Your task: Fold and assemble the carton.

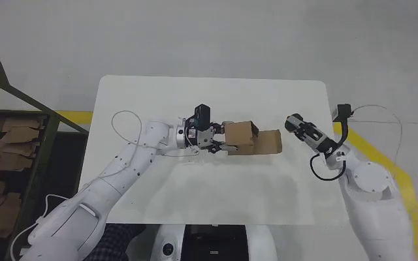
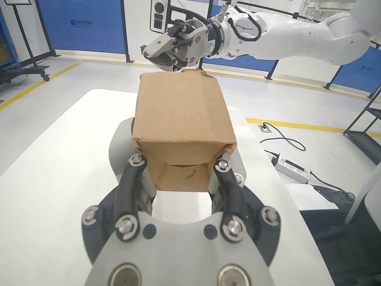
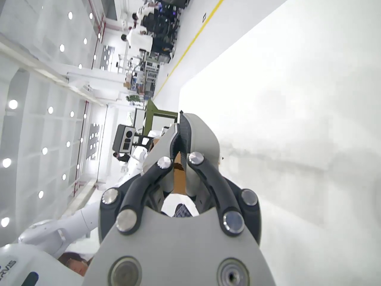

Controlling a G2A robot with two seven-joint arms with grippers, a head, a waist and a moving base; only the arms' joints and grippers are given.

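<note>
A brown carton (image 1: 248, 137) is held on its side above the middle of the white table (image 1: 163, 98), with a flap (image 1: 269, 141) standing open at its right end. My left gripper (image 1: 221, 138) is shut on the carton's left end. In the left wrist view the carton (image 2: 181, 111) sits between the two fingers of the left gripper (image 2: 178, 165), and its near end is partly open. My right gripper (image 1: 289, 122) hovers to the right of the carton, apart from it, shut and holding nothing. Its fingers (image 3: 186, 132) are pressed together. The right gripper (image 2: 157, 57) sits just beyond the carton's right end.
A rack with flat cardboard (image 1: 19, 140) stands off the table's left side. Beside the table's right edge lies a power brick with a cable (image 2: 290, 169). Bare table surface (image 2: 59, 150) extends on all sides of the carton.
</note>
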